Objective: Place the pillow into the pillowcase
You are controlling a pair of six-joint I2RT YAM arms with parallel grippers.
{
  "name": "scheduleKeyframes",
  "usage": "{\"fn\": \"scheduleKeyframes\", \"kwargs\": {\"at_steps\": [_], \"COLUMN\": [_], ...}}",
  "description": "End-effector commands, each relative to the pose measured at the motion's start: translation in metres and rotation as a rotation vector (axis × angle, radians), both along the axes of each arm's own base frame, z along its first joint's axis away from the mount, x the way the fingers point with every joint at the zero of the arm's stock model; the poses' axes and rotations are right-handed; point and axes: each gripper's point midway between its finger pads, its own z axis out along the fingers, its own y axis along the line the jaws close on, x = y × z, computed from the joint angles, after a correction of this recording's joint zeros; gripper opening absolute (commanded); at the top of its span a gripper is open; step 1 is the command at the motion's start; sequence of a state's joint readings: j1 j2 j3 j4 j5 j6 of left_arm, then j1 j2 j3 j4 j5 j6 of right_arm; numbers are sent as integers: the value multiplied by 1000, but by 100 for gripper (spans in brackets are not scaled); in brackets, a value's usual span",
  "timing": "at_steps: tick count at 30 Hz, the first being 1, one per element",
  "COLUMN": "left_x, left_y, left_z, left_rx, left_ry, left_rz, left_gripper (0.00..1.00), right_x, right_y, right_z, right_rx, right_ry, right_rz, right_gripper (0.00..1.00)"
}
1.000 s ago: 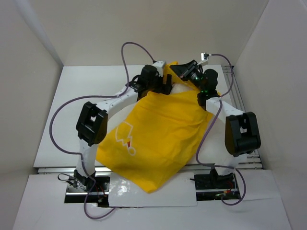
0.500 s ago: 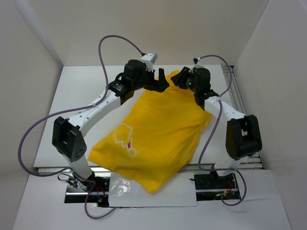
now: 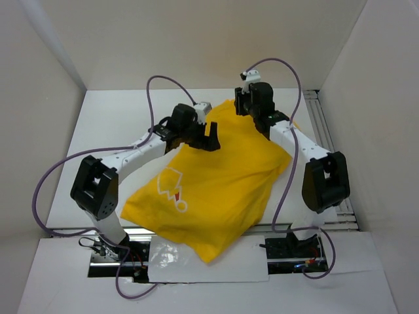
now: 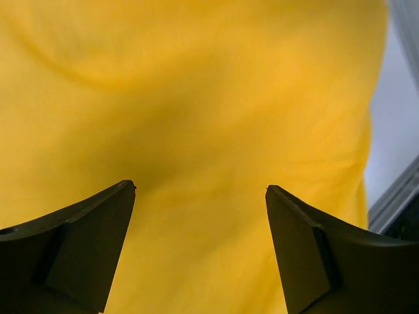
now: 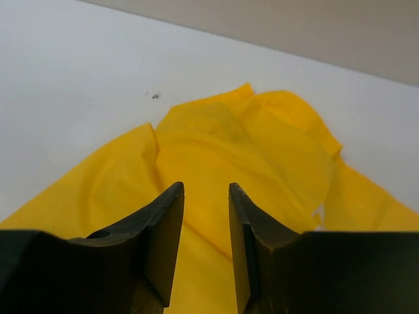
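Here the yellow pillowcase [image 3: 222, 176] lies diagonally on the white desk [image 3: 111, 118], its near corner reaching between the arm bases and its other end at the far right. The pillow shows in no view; the plump form of the case suggests that it already sits inside.

The left tool [image 3: 211, 135] hovers over the case's far half, released, fingers wide apart and grasping nothing, probably placed to press or smooth the fabric. The right tool [image 3: 241, 106] stands at the far corner, its fingers parted by a narrow gap with nothing between them, likely ready to pinch the hem.

Only the top view gives the whole layout and the printed mark [image 3: 171, 191]. The left wrist view shows plain fabric close beneath its tool. The right wrist view reveals crumpled folds [image 5: 262, 137] at the far end, partly masked from above by the arm.
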State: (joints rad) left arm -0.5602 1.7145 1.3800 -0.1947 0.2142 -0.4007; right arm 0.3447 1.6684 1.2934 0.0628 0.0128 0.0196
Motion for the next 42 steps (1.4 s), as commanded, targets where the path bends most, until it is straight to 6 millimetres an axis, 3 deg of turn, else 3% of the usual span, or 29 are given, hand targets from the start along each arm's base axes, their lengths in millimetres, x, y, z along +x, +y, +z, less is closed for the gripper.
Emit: {"fn": "scheduleKeyframes", "kwargs": {"at_steps": [1, 2, 4, 5, 7, 8, 12, 21, 25, 28, 29, 30, 32, 35, 37, 39, 40, 41, 42], "left_x": [-33, -44, -52, -57, -64, -66, -57, -48, -45, -40, -40, -37, -37, -24, -13, 10, 22, 44, 54], "left_y": [-15, -19, -22, -24, -23, -22, -19, -18, -12, -7, -7, -4, -6, 3, 19, 37, 55, 61, 72], "left_z": [2, -10, -36, -45, -67, -72, -75, -83, -89, -88, -92, -92, -97, -113, -127, -146, -152, -144, -156], "left_rx": [-65, -50, -12, 4, 25, 34, 75, 128, 151, 142, 146, 145, 133, 167, 215, 294, 322, 321, 341], "left_ry": [43, 69, 114, 139, 209, 225, 206, 203, 205, 210, 218, 219, 224, 247, 278, 284, 302, 276, 301], "left_rz": [-115, -133, -140, -148, -155, -155, -137, -141, -137, -126, -126, -117, -118, -76, -20, 68, 123, 165, 195], "left_gripper": [94, 93, 93, 93, 93, 91, 91, 89, 89, 89, 89, 89, 89, 85, 81, 76, 73, 70, 67], "right_x": [23, 26, 34, 36, 40, 40, 38, 65, 68, 68, 68, 68, 68, 73, 72, 61, 54, 47, 39], "right_y": [-12, -15, -20, -20, -15, -13, -7, -24, -18, -14, -12, -12, -10, -7, -7, -4, -1, 1, 4], "right_z": [20, -7, -11, -30, -36, -51, -67, -79, -106, -112, -112, -112, -112, -82, -41, -24, 3, 10, 12], "right_rx": [-168, -223, -277, -321, -352, -377, -414, -485, -519, -519, -526, -526, -520, -441, -382, -321, -279, -228, -198], "right_ry": [-24, 50, 59, 91, 101, 131, 156, 52, 98, 120, 116, 116, 115, 43, -38, -59, -105, -100, -93], "right_rz": [-27, -33, -21, -3, 45, 78, 150, -45, -21, 3, 27, 27, 38, -15, -42, -40, -25, -25, -4], "right_gripper": [40, 40, 42, 44, 44, 44, 48, 52, 52, 45, 33, 25, 0, 0, 0, 0, 0, 0, 0]}}
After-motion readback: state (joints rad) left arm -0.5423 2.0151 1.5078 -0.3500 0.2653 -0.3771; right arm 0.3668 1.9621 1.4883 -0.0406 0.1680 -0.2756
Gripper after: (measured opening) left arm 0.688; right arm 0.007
